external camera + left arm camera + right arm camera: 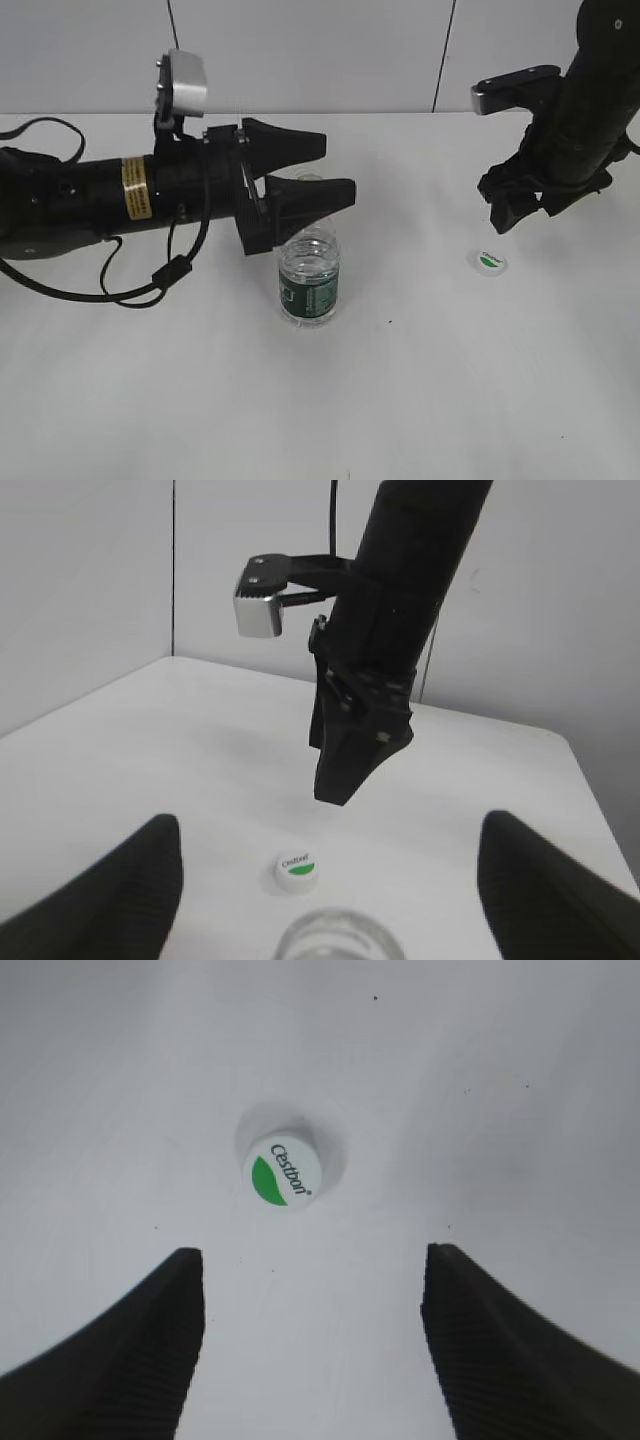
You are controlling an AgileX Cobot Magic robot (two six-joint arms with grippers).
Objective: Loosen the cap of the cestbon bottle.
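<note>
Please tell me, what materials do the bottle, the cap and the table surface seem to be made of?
The cestbon bottle: clear, ribbed, see-through body, likely thin glossy plastic. The cap: opaque white with a printed green mark, probably smooth plastic. The table: plain white and matte; its material cannot be told.

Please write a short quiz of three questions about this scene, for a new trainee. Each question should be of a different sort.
1. True or false: the cap is screwed on the cestbon bottle.
2. Which tool is nearest above the cap? A) left tool B) right tool
3. Fill in: the cap lies on the white ____.

Key: 1 false, it lies apart from the bottle. 2 B. 3 table.
</note>
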